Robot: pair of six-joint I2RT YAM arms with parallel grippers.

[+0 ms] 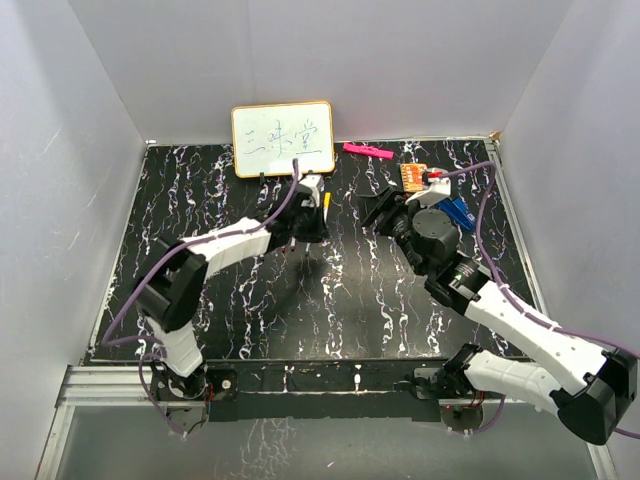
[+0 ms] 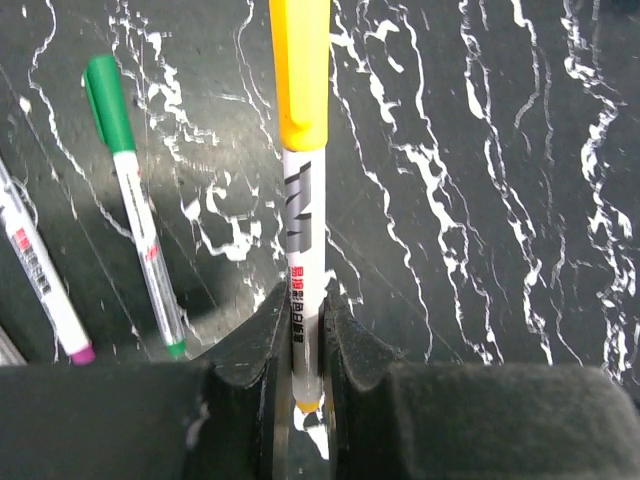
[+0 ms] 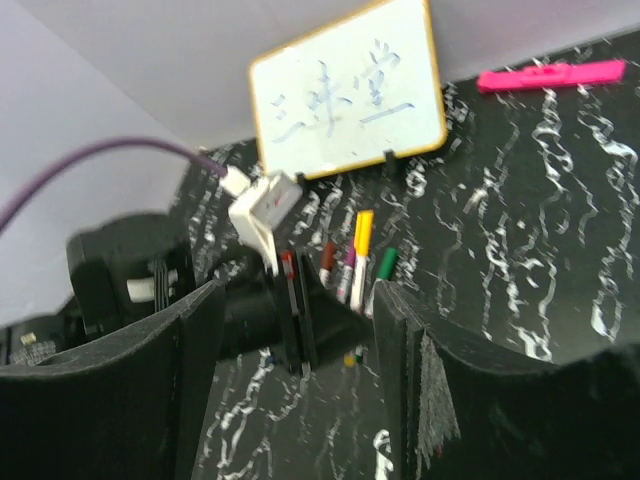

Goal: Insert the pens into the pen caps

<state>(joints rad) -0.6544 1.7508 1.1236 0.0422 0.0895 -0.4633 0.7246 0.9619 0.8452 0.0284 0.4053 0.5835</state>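
Note:
My left gripper is shut on a white-barrelled pen with a yellow cap on its far end, holding it near its yellow tail, just over the table. A green-capped pen and a purple-ended pen lie on the table to its left. In the top view the left gripper is below the whiteboard, and the yellow cap sticks out beyond it. My right gripper is open and empty and faces the left gripper from the right. Its view shows red-brown, purple, yellow and green caps on pens.
A small whiteboard stands at the back of the black marbled table. A pink highlighter lies to the right of it. An orange item and a blue clip-like object sit behind the right gripper. White walls enclose the table.

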